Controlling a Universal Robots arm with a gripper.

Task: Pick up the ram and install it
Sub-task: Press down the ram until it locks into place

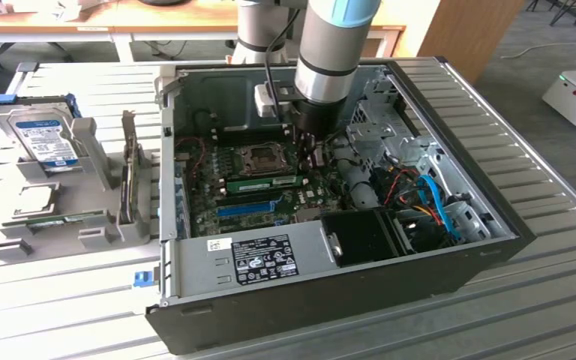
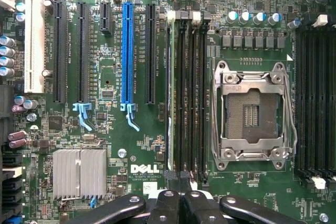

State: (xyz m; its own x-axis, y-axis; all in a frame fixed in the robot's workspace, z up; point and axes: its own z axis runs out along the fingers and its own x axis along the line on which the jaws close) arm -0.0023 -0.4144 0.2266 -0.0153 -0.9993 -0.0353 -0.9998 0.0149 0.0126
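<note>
**Item: one arm, one open computer case, step of seating the ram.**

- Computer case [image 1: 488,225]: lies on its side on the slatted table [image 1: 538,307], lid off, motherboard [image 2: 142,150] facing up.
- Arm [image 1: 333,45]: reaches down into the case at about twelve o'clock of the exterior view, over the board's upper half.
- Gripper [image 2: 181,207]: fingers clenched together with nothing between them, poised above the end of the bank of black memory slots.
- Ram [image 1: 265,182]: stands in the board, at six o'clock of the CPU socket [image 1: 265,156] in the exterior view. The wrist view has it edge-on [image 2: 168,103], in the memory slot nearest the blue slot [image 2: 127,51], with the socket on its other side.
- Step in hand, as I judge it: the stick is picked and placed, and the closed fingers look set for pressing it home, or are done with that.
- What the next move calls for, by my reckoning: a straight push along the stick's top edge, with both end latches caught.
- Also present: a hard drive [image 1: 48,139] in a grey rack [image 1: 93,154] at nine o'clock of the case.

**Hard to make out:**
- Whether the ram is fully seated, and whether its end latches are shut.
- Whether the fingers touch the stick; the arm's body hides the tips in the exterior view.
- The near end of the slot bank, which the gripper covers.
</note>
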